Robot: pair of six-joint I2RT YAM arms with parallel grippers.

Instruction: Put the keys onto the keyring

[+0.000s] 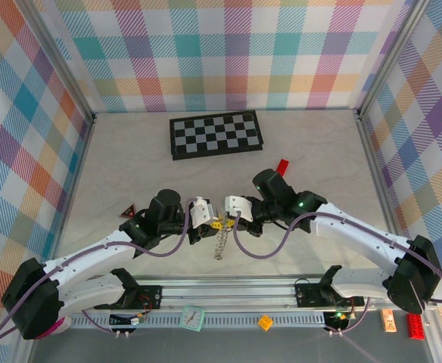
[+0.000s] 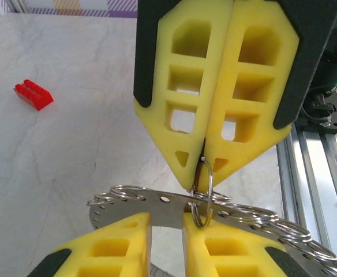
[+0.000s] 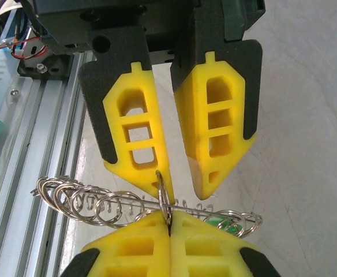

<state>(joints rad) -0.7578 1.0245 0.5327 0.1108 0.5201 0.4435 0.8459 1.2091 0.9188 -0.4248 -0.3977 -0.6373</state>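
— Where is the keyring (image 2: 151, 210) held, and by which pincer?

— It is carried above the desk (image 2: 70, 161), between the two arms. The right pincer (image 3: 169, 218) is seen fully closed, and one small wire loop (image 3: 164, 196) on the rim is nipped between its pads. The left pincer (image 2: 167, 224) is parted a little. Nothing appears to be clamped in it, though the flat plate lies just across its fingertips.

— How is the ring laid relative to that left pincer?

— Straight ahead of it, hanging upright, with its broad span set crosswise to the line on which the two pincers face each other. The left pincer is judged the freer to take the plate's rim, so a grip there would probably be needed next.

— And the keys?

— A fleck of green (image 3: 220, 226) is glimpsed behind the loops. Whether it is a key's head cannot be told.
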